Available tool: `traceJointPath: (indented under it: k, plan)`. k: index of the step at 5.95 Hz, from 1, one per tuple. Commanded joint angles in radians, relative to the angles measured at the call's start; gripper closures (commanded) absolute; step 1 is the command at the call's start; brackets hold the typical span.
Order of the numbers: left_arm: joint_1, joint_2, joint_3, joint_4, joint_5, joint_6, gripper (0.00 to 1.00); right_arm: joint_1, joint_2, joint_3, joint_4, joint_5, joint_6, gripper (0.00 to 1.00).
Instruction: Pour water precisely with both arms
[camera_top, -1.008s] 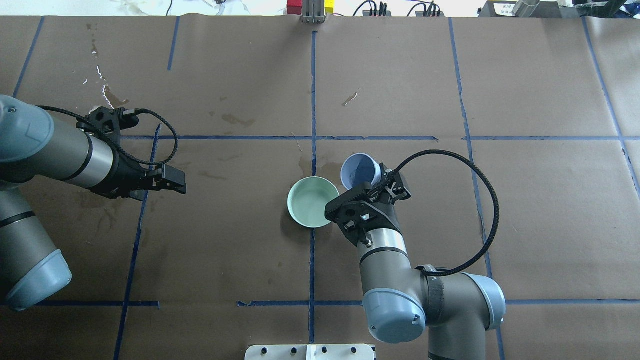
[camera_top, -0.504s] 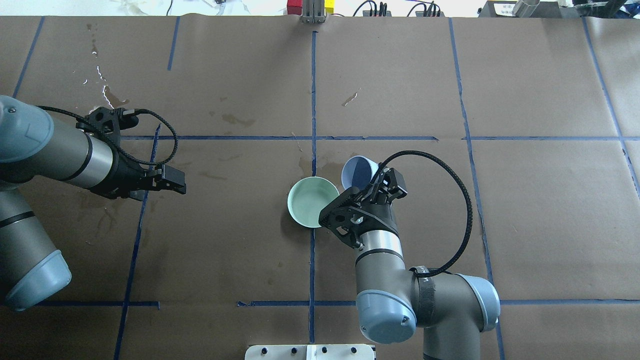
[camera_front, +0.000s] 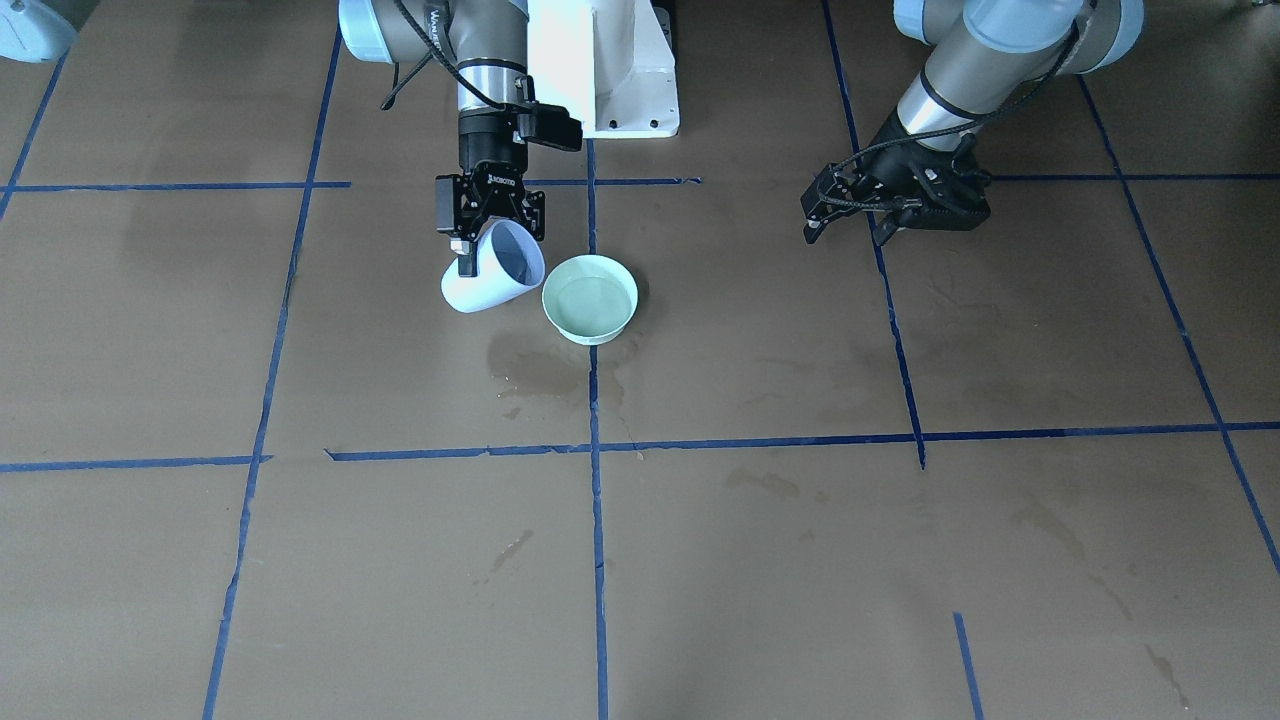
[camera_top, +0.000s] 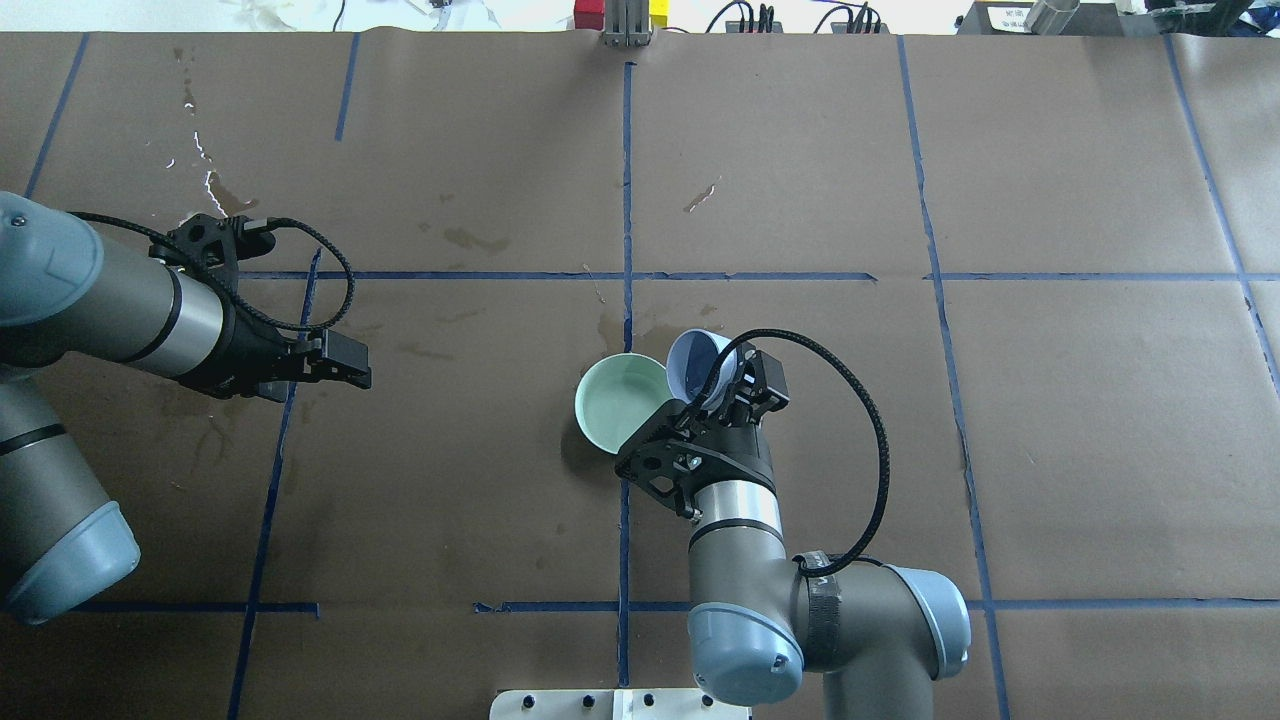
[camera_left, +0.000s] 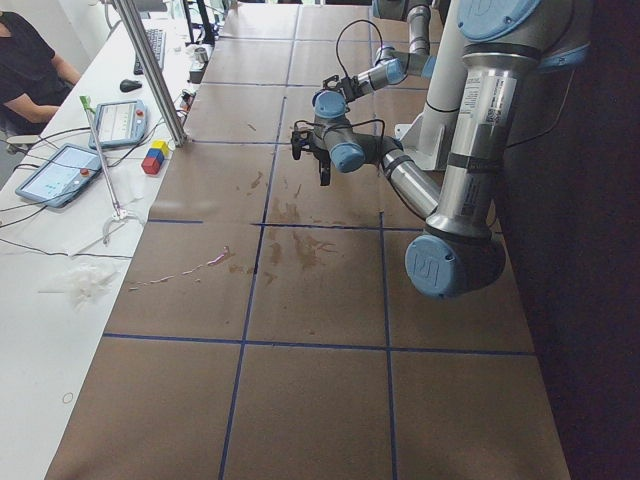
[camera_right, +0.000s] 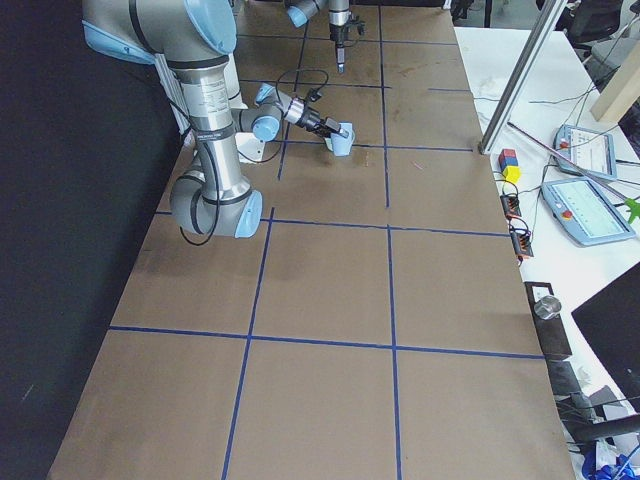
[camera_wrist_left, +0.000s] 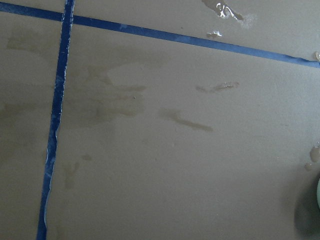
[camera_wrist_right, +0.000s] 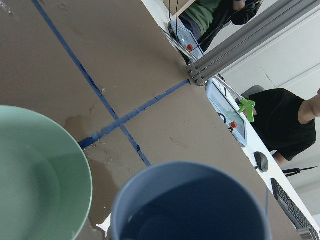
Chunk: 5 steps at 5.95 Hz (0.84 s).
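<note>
My right gripper is shut on a pale blue cup, which hangs tilted with its mouth toward the mint green bowl. The cup's lip sits just over the bowl's right rim. From the front, the cup leans toward the bowl, and water shows as a faint sheen inside. The right wrist view has the cup next to the bowl; no stream shows. My left gripper hovers far to the left, open and holding nothing, also seen from the front.
Blue tape lines grid the brown paper cover. Damp stains lie near the bowl, and a wet streak at the far left. The white pedestal base stands at the robot's edge. A side bench holds tablets, with a person seated there.
My right arm has shifted left and swung the cup toward the bowl, so its mouth now overlaps the bowl's rim. The left arm has stayed put.
</note>
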Motion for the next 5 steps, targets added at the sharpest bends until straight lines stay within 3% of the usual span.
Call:
traceJointPath:
  k: [1,5]
  plan:
    - [0.000,0.001,-0.001,0.000,0.000,0.000,0.01,-0.003,0.027,-0.013,-0.050,-0.016,-0.098,0.86]
    - [0.000,0.001,-0.001,0.000,0.002,-0.003,0.01,-0.005,0.041,-0.009,-0.153,-0.031,-0.145,0.86]
